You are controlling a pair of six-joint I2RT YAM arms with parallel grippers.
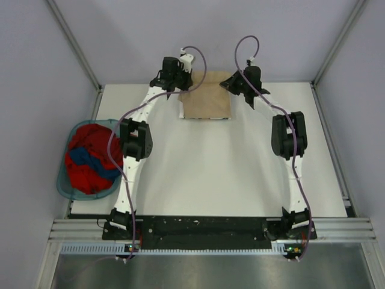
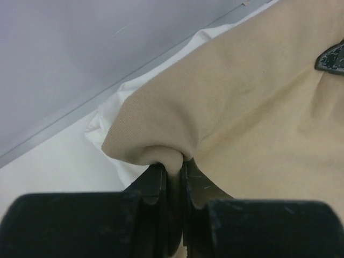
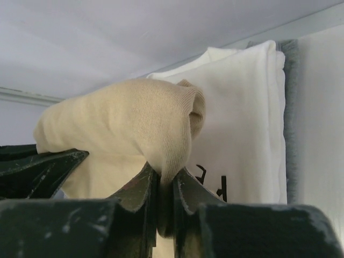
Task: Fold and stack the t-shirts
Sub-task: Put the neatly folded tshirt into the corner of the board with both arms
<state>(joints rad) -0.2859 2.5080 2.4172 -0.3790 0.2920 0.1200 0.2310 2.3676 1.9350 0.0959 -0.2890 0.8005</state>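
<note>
A folded tan t-shirt [image 1: 207,101] lies at the far middle of the table, on top of a white t-shirt [image 1: 181,109] whose edge peeks out at its left. My left gripper [image 1: 180,77] is shut on the tan shirt's far left corner; the wrist view shows the cloth [image 2: 236,107] pinched at the left gripper [image 2: 173,167]. My right gripper [image 1: 236,84] is shut on the far right corner, with tan cloth [image 3: 129,129] bunched above the right gripper [image 3: 165,180]. Under it the white t-shirt [image 3: 247,123] shows black lettering. Red and blue t-shirts [image 1: 90,159] fill the basket.
A teal plastic basket [image 1: 63,180] stands at the table's left edge beside the left arm. Grey walls enclose the table on three sides, close behind both grippers. The white table top [image 1: 204,174] stretches between the arms.
</note>
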